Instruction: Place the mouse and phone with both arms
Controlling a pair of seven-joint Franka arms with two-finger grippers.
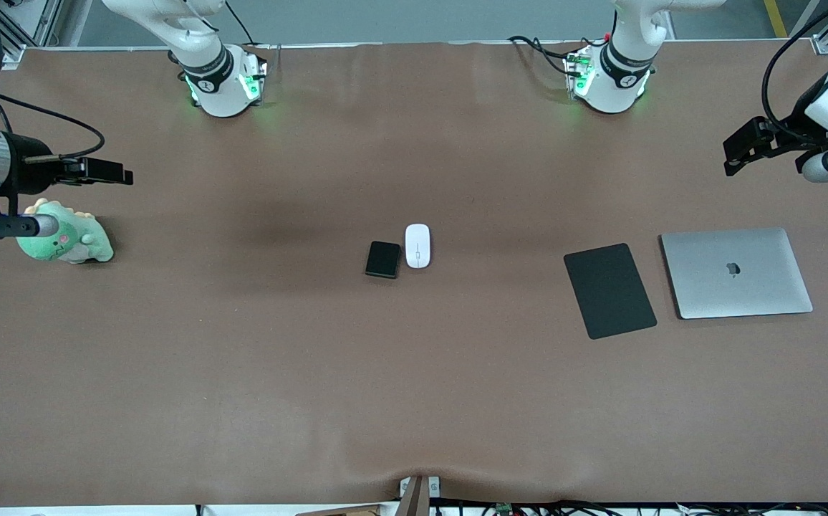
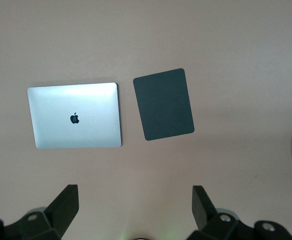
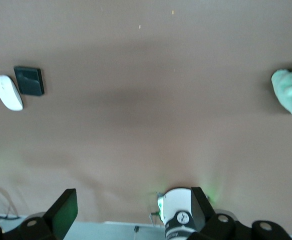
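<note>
Mid-frame in the front view: the mouse [image 1: 417, 246], a small white oval with a thin grey line down its middle, flat on the brown worktop [image 1: 256, 373]. Just beside it toward the right arm's end, the phone [image 1: 383, 259], a small glossy black slab with rounded corners, slightly tilted, a narrow gap between the two. Toward the left arm's end, well apart: a flat black mouse pad [image 1: 609, 289], then a closed silver laptop [image 1: 735, 272] just beside it. At the frame's left edge, a green plush toy [image 1: 66, 240]. Left gripper [image 2: 135, 205] up over the worktop near the laptop, fingers spread wide, holding nothing. Right gripper [image 3: 134, 210] likewise wide and unladen, over the plush toy's end.
</note>
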